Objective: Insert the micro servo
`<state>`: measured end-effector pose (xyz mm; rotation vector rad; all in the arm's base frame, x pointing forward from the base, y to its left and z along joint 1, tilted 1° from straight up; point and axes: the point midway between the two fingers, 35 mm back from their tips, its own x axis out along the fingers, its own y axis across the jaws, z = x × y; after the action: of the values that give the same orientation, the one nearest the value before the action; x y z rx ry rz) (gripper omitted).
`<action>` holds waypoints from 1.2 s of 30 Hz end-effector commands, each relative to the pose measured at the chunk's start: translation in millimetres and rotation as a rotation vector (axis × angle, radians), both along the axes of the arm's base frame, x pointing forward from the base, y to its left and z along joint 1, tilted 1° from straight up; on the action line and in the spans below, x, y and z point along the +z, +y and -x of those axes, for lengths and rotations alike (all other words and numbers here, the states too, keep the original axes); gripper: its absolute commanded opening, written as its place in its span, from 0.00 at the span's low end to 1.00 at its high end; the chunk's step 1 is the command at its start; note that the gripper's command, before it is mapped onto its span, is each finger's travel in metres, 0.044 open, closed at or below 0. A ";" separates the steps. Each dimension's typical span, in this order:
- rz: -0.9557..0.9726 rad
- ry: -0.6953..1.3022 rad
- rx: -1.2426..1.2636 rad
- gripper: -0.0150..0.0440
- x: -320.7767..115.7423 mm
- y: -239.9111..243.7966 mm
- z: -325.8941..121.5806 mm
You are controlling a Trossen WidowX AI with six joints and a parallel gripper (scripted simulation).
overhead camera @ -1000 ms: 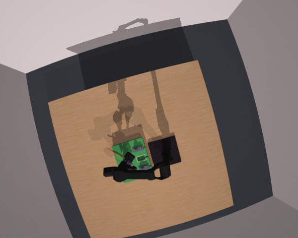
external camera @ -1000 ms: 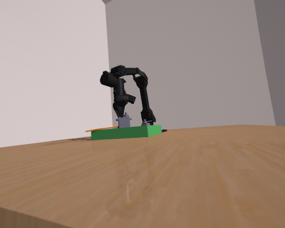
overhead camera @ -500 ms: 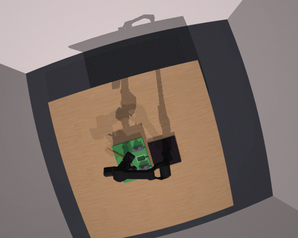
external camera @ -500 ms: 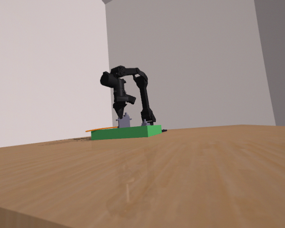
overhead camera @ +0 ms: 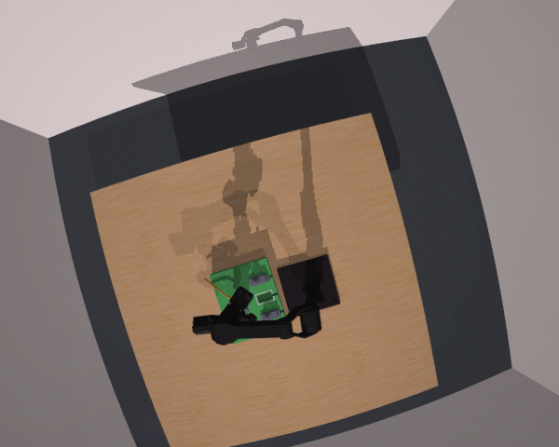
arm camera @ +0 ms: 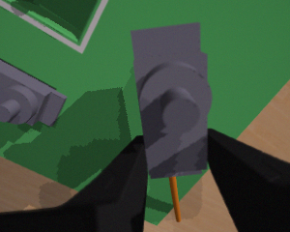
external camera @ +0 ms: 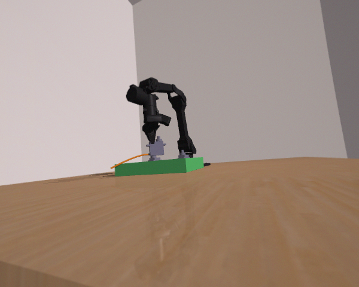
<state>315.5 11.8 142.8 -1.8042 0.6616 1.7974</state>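
The loose micro servo (external camera: 157, 149) (arm camera: 157, 123) is a grey-violet block, roughly upright, with its output shaft pointing up. My gripper (external camera: 152, 142) (arm camera: 173, 139) is shut on it, one black finger on each side at its cable end. The servo hangs a little above the green deck (external camera: 151, 168) (arm camera: 251, 43) (overhead camera: 243, 270). Its orange cable (external camera: 128, 159) (arm camera: 175, 200) (overhead camera: 217, 288) runs out past the deck's edge. The white-outlined pocket (overhead camera: 265, 297) (arm camera: 82, 16) is empty and lies off to one side of the servo. The arm hides the held servo in the top view.
Two servos sit in the deck on either side of the pocket, one (overhead camera: 259, 279) above it and one (overhead camera: 270, 314) below it in the top view. One seated servo (arm camera: 26, 102) is close to the left finger in the wrist view. A dark plate (overhead camera: 294, 283) lies beside the deck.
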 end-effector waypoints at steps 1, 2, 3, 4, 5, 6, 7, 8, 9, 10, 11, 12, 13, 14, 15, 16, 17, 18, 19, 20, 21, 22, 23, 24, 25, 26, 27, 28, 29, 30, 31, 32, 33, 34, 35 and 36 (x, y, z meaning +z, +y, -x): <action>0.003 -0.007 0.003 0.25 6.2 -0.3 0.5; 0.003 -0.007 0.003 0.25 6.2 -0.3 0.5; 0.003 -0.007 0.003 0.25 6.2 -0.3 0.5; 0.003 -0.007 0.003 0.25 6.2 -0.3 0.8; 0.003 -0.007 0.003 0.25 6.1 -0.6 1.4; 0.003 -0.007 0.003 0.25 6.1 -1.2 2.5; 0.003 -0.007 0.003 0.25 6.1 -2.1 4.1; 0.003 -0.007 0.003 0.25 6.1 -3.1 5.8; 0.003 -0.006 0.003 0.25 6.0 -4.1 7.8; 0.003 -0.006 0.003 0.25 5.9 -5.3 10.0; 0.003 -0.006 0.003 0.25 5.8 -6.2 11.6; 0.003 -0.006 0.003 0.25 5.8 -6.5 12.2; 0.003 -0.006 0.003 0.25 5.8 -5.8 12.3; 0.003 -0.006 0.003 0.25 5.8 -4.2 12.6; 0.003 -0.006 0.003 0.25 5.8 -2.2 12.9; 0.003 -0.006 0.003 0.25 5.8 0.4 13.4; 0.002 -0.006 0.003 0.25 5.8 3.7 13.9; 0.002 -0.006 0.003 0.25 5.9 7.0 14.6; 0.002 -0.006 0.003 0.25 5.9 10.4 15.2; 0.001 -0.006 0.003 0.25 5.9 13.4 15.9; 0.001 -0.006 0.003 0.25 5.9 15.3 16.3; 0.001 -0.006 0.003 0.25 5.9 16.0 16.4; 0.001 -0.006 -0.003 0.25 5.9 16.0 16.4; 0.001 -0.006 -0.014 0.25 5.9 16.0 16.4; 0.001 -0.005 -0.031 0.25 5.9 16.0 16.4; 0.001 -0.005 -0.054 0.25 5.9 16.0 16.4; 0.000 -0.005 -0.082 0.25 5.9 16.0 16.4; 0.000 -0.005 -0.114 0.25 5.9 16.0 16.4; 0.000 -0.004 -0.149 0.25 5.9 16.0 16.4; -0.001 -0.004 -0.183 0.25 5.9 16.0 16.4; -0.001 -0.004 -0.218 0.25 5.9 16.0 16.4; -0.001 -0.003 -0.252 0.25 5.9 16.0 16.4; -0.002 -0.003 -0.287 0.25 5.9 16.0 16.4; -0.002 -0.003 -0.321 0.25 5.9 16.0 16.4; -0.003 -0.002 -0.356 0.25 5.9 16.0 16.4; -0.003 -0.002 -0.390 0.25 5.9 16.0 16.4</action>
<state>299.0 27.6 148.3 -1.6078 0.8765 1.5988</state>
